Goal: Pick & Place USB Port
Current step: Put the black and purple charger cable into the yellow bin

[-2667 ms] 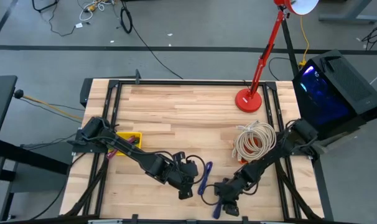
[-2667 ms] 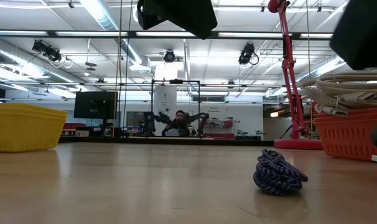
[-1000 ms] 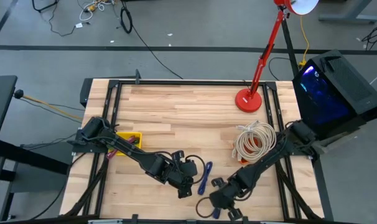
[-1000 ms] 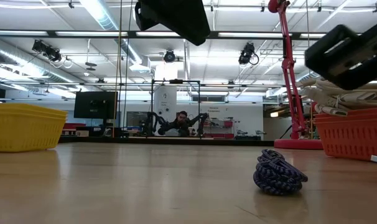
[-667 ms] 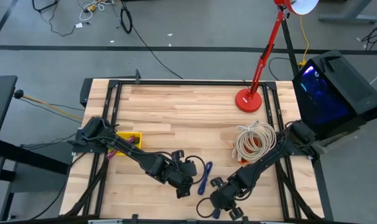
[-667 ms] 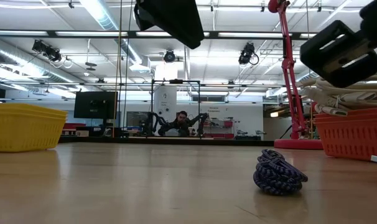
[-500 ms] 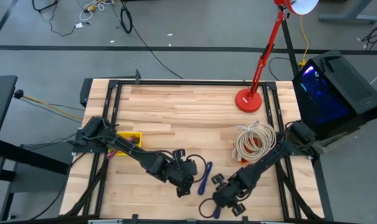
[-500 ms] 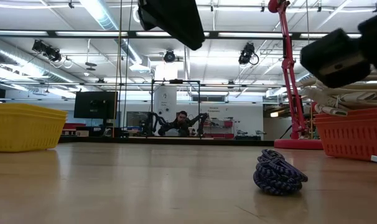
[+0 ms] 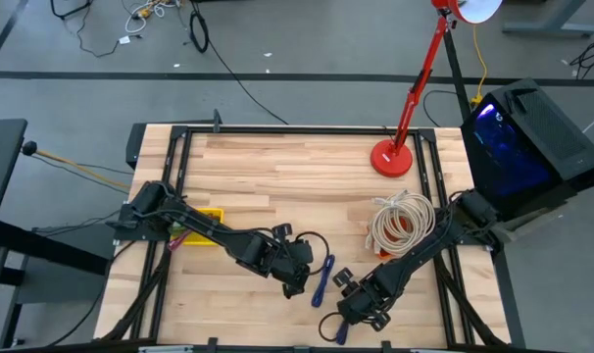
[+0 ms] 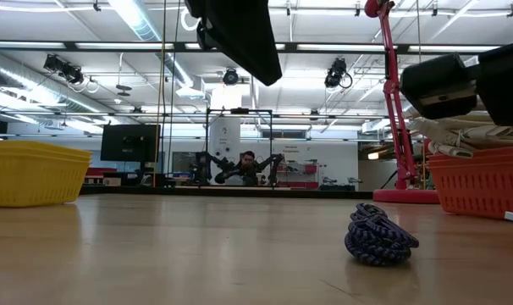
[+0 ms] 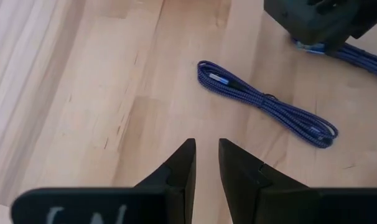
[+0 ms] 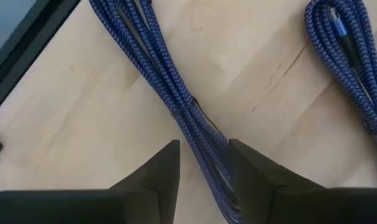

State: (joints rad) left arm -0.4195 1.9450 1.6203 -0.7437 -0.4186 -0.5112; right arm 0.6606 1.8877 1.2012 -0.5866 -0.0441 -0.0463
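Two bundled blue braided USB cables lie flat on the wooden table. One cable (image 9: 324, 279) (image 11: 263, 102) lies between the arms, a little beyond my left gripper (image 9: 295, 284) (image 11: 206, 155), whose fingers stand narrowly apart with nothing between them. The other cable (image 9: 337, 331) (image 12: 170, 87) lies by the near edge. My right gripper (image 9: 361, 310) (image 12: 204, 165) points down over it, open, one finger on either side of the bundle; I cannot tell whether they touch it. The low view shows a coiled cable (image 10: 379, 235) on the tabletop.
An orange basket (image 10: 481, 182) heaped with white cables (image 9: 403, 221) stands at the right. A yellow basket (image 10: 32, 174) sits at the left, partly under my left arm. The red lamp's base (image 9: 391, 157) is at the far right, with a black computer (image 9: 518, 137) off the table.
My left gripper has swung a little toward the table's far side. My right gripper has rolled about its wrist and tipped steeper over the cable at the near edge. Both cables have stayed where they lay.
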